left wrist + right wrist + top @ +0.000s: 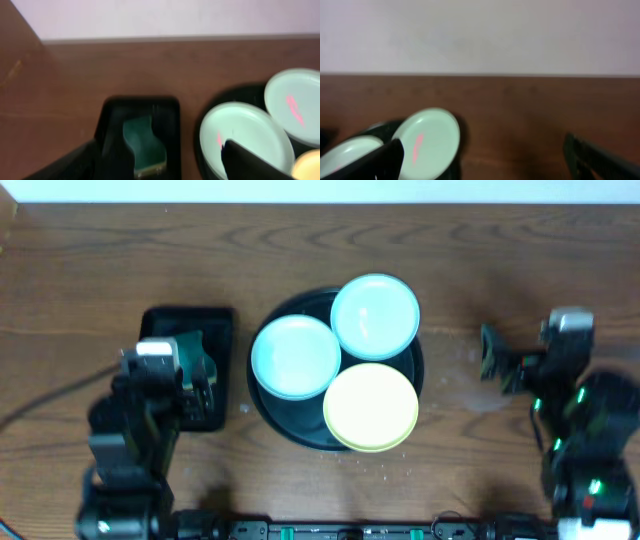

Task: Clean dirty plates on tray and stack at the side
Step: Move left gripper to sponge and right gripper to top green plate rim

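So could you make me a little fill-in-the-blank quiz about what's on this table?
The round black tray carries ___ plates.
The plate nearest the robot is ___ in colour.
The sponge lies in a small black tray that is ___ in shape.
The smears on the two pale blue plates are ___.
Missing words: three, yellow, rectangular, pink.

A dark brown wooden table (320, 240) with visible grain meets a plain pale wall (480, 35) at its far edge, under soft, even light.
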